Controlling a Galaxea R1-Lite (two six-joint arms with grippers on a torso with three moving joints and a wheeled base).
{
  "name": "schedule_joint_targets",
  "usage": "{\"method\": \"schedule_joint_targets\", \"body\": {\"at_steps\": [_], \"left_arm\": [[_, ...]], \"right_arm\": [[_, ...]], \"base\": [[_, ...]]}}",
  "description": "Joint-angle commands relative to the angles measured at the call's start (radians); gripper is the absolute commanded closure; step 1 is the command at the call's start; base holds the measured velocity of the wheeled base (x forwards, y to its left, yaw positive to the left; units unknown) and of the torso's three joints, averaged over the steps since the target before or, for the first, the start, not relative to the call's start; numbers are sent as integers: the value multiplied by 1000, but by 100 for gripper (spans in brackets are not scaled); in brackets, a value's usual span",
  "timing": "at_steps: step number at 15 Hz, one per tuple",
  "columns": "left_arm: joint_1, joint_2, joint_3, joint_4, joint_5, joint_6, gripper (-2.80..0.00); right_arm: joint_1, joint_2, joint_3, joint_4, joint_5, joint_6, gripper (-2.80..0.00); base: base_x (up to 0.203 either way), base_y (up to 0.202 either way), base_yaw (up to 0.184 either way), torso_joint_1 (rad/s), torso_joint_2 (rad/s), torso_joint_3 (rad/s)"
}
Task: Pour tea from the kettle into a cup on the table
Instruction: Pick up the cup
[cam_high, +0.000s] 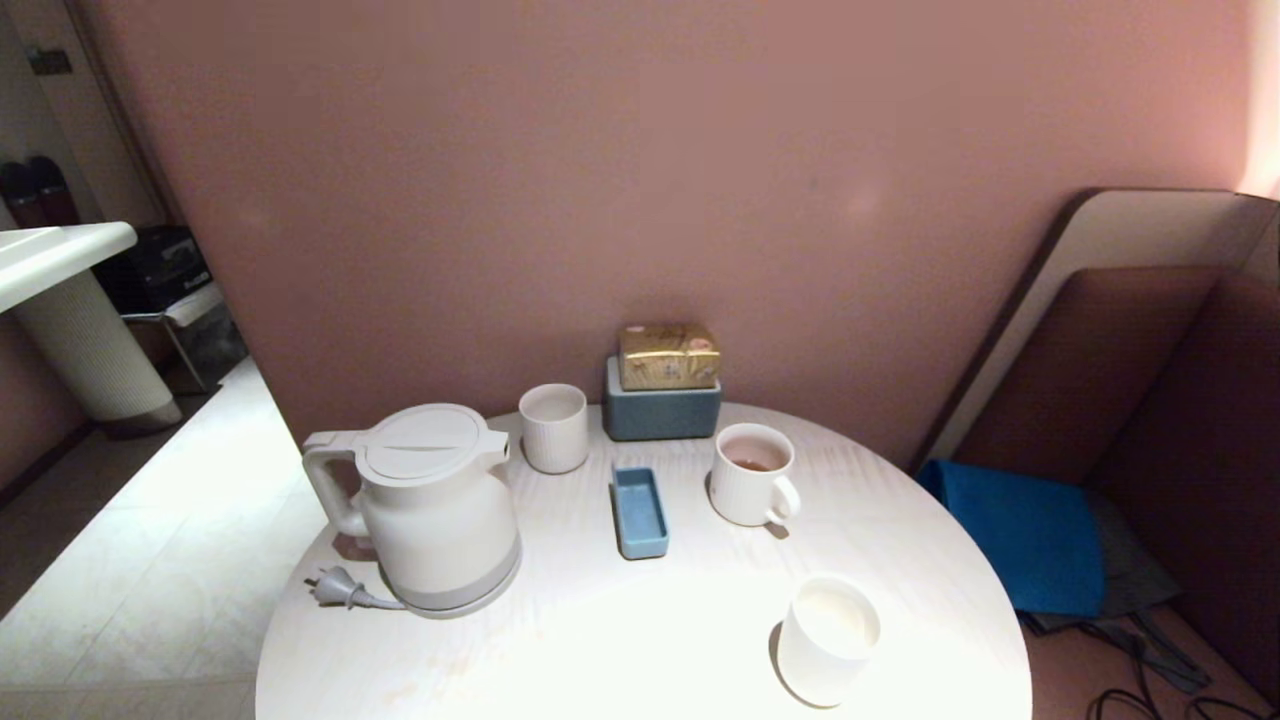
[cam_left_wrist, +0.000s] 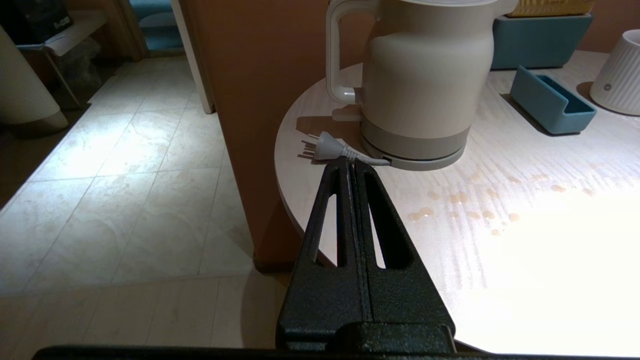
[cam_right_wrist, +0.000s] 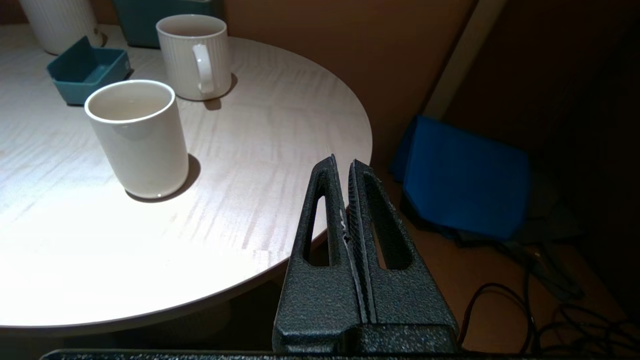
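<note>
The cream-white kettle (cam_high: 435, 505) stands on its grey base at the left of the round pale table (cam_high: 600, 640), handle facing left, its plug (cam_high: 335, 588) lying beside it. The ribbed cup (cam_high: 752, 474) with a small handle stands right of centre and holds a little reddish tea (cam_high: 752, 462). Neither arm shows in the head view. My left gripper (cam_left_wrist: 348, 161) is shut and empty, short of the table's near left edge and pointing at the kettle (cam_left_wrist: 422, 80). My right gripper (cam_right_wrist: 342, 162) is shut and empty by the table's near right edge, well short of the cup (cam_right_wrist: 192, 55).
A smooth white cup (cam_high: 825, 640) stands near the front right edge. A handleless ribbed cup (cam_high: 553, 427) and a blue box (cam_high: 662, 410) with a gold packet sit at the back, a small blue tray (cam_high: 640, 512) in the middle. Droplets (cam_left_wrist: 460, 207) spot the tabletop. Blue cloth (cam_high: 1030, 535) lies at the right.
</note>
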Motion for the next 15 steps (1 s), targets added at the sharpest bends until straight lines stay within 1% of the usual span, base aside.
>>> {"method": "schedule_joint_targets", "body": {"at_steps": [1,2,4,5,7,9,11,15], "left_arm": [[0,2,0,1,0,0,0],[0,2,0,1,0,0,0],[0,2,0,1,0,0,0],[0,2,0,1,0,0,0],[0,2,0,0,0,0,0],[0,2,0,0,0,0,0],[0,2,0,1,0,0,0],[0,2,0,0,0,0,0]], "right_arm": [[1,1,0,0,1,-5,0],[1,1,0,0,0,-3,0],[-1,1,-3,-17,-31,-2,0],[0,1,-13,-24,-34,-3,0],[0,12,-106,2,-35,1,0],[0,89,-198,48,-28,3,0],[1,182,-253,54,-16,13,0],[1,284,-281,2,8,18,0]], "base": [[0,0,0,0,0,0],[0,0,0,0,0,0],[0,0,0,0,0,0],[0,0,0,0,0,0],[0,0,0,0,0,0],[0,0,0,0,0,0],[0,0,0,0,0,0],[0,0,0,0,0,0]]}}
